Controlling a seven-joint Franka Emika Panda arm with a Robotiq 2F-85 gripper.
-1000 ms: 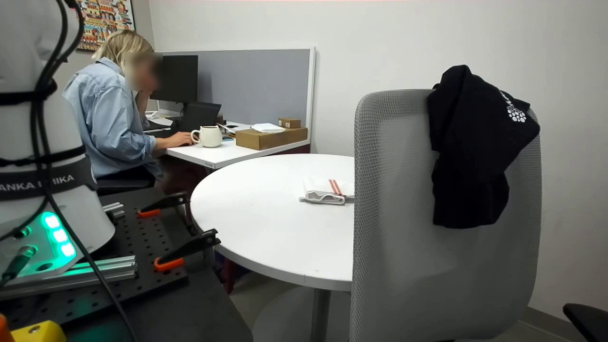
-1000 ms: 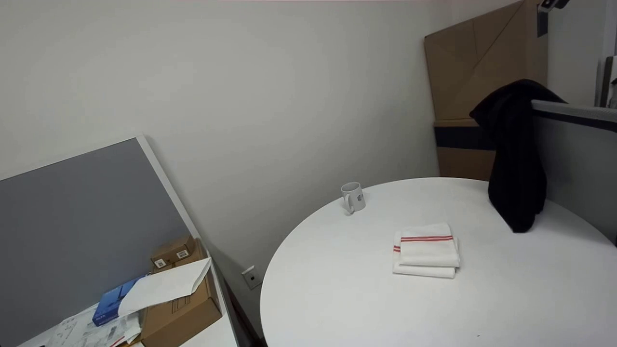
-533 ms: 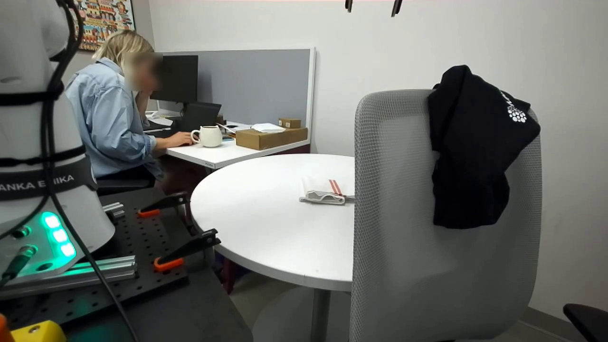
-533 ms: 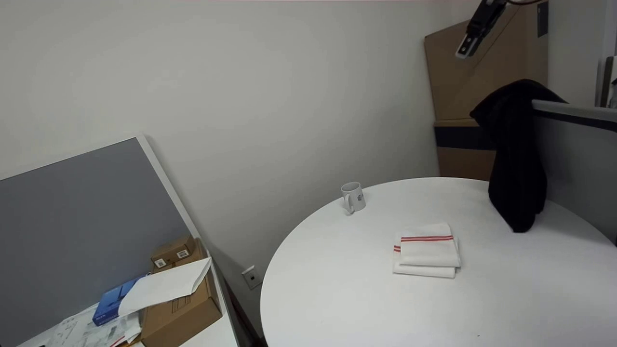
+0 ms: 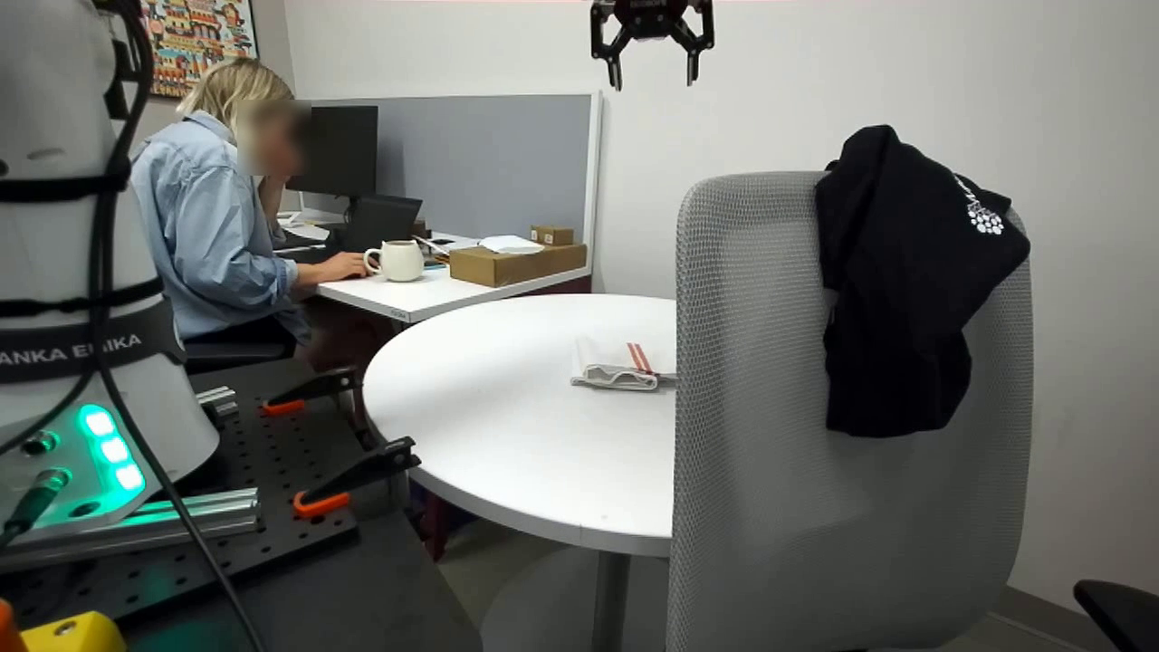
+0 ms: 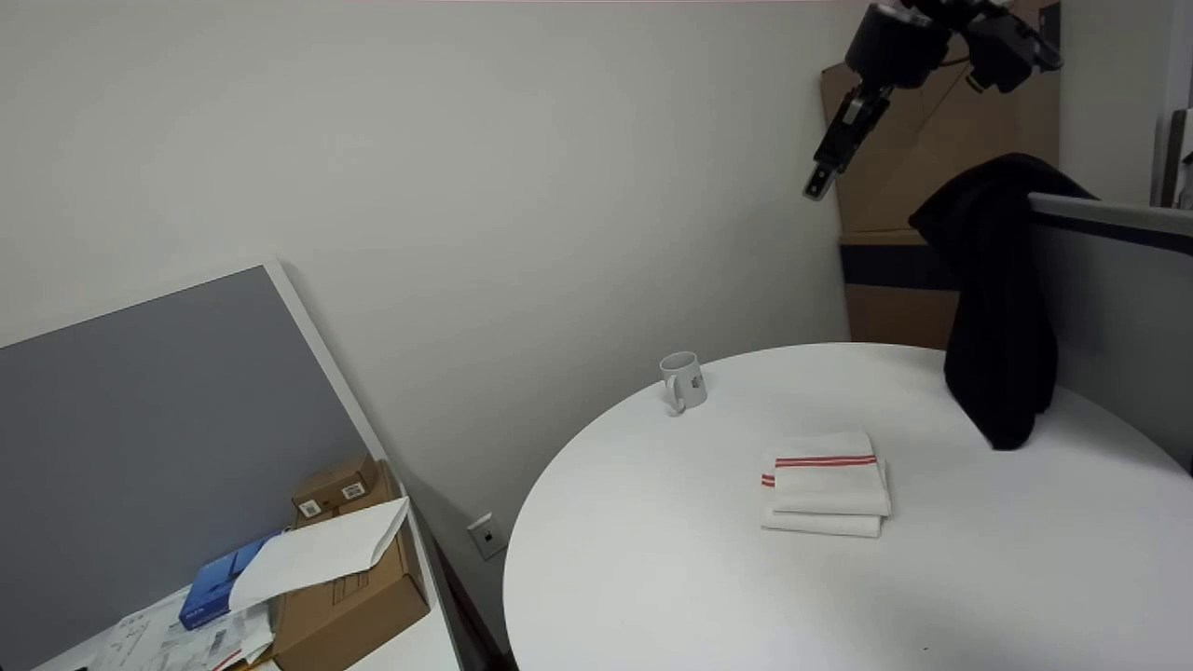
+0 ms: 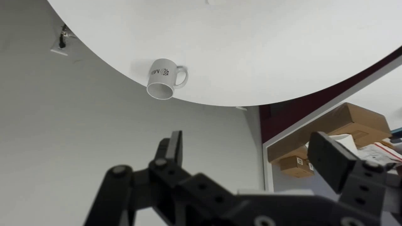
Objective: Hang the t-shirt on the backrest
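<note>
The black t-shirt with a white print hangs over the top edge of the grey mesh backrest. In an exterior view the t-shirt drapes over the table side of the backrest, its lower end hanging low by the round table. My gripper is open and empty, up in the air, apart from the t-shirt. It shows side-on in an exterior view, to the left of the t-shirt. In the wrist view my gripper has its fingers wide apart; the t-shirt is out of view there.
A folded white cloth with red stripes lies on the round white table. A white mug stands near its edge and shows in the wrist view. A person sits at a desk with cardboard boxes.
My gripper has come into view from the top in both exterior views, moving down and to the left, away from the backrest. The t-shirt has stayed in place.
</note>
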